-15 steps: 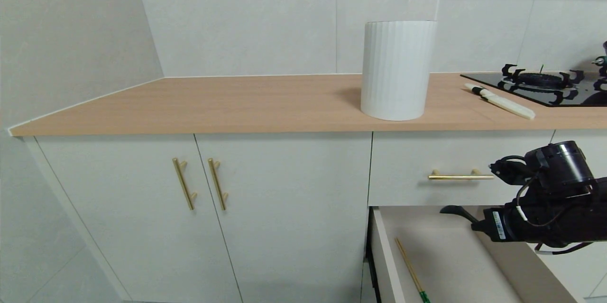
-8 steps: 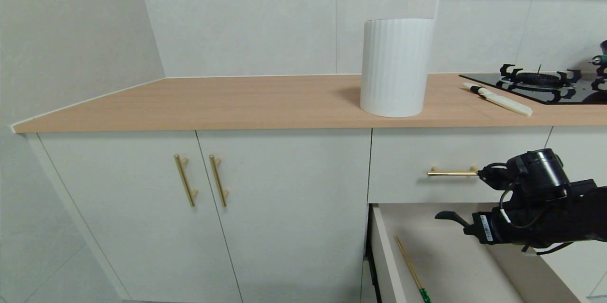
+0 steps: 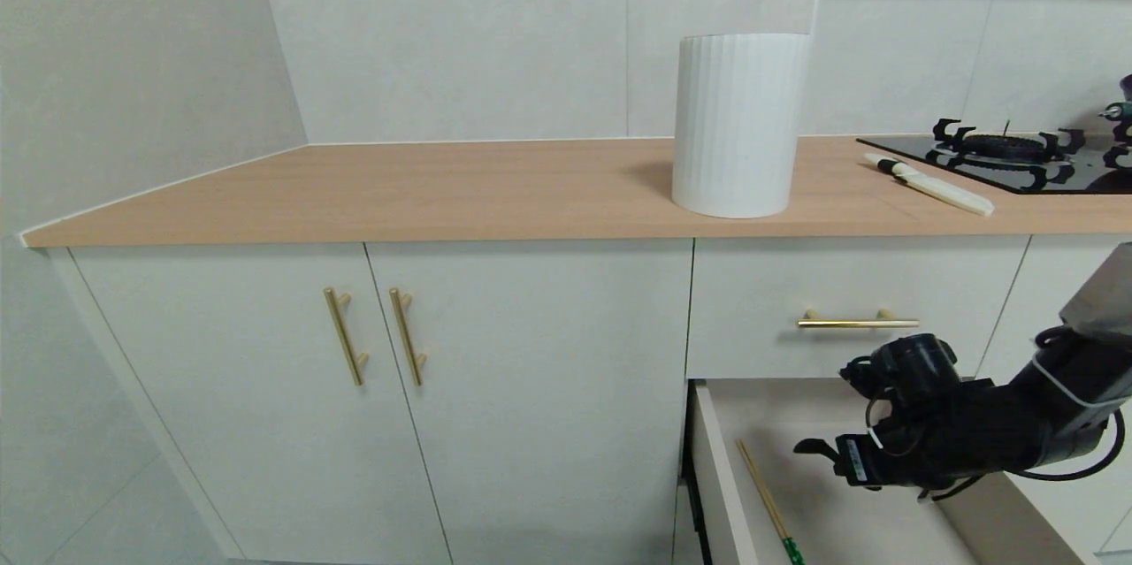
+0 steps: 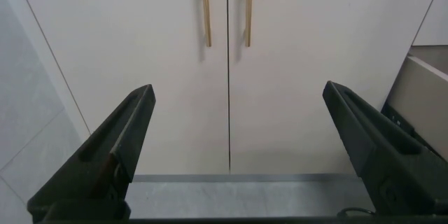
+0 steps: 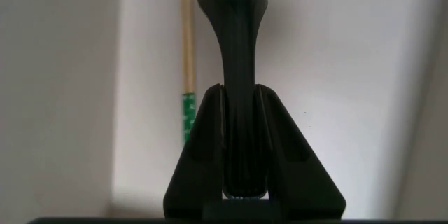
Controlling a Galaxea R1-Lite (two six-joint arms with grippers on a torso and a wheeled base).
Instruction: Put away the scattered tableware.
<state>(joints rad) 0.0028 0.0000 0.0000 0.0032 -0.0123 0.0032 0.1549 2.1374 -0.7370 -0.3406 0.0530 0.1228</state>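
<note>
The right gripper [image 3: 862, 461] grasps a black utensil [image 3: 809, 446] over the open drawer [image 3: 718, 468] at five o'clock. Chopsticks [image 3: 762, 499] lie inside by the drawer's nine-o'clock wall. The left gripper [image 4: 238, 94] hangs released, facing the cupboard doors [image 4: 294, 56].

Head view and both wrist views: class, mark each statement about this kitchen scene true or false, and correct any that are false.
1. The right gripper is shut on a black utensil. True.
2. The chopsticks lie on the countertop. False: they lie inside the open drawer.
3. The left gripper is open, facing the cabinet doors. True.
4. The white ribbed container lies tipped on its side. False: it stands upright on the countertop.
5. The knife lies on the countertop between the container and the stove. True.
</note>
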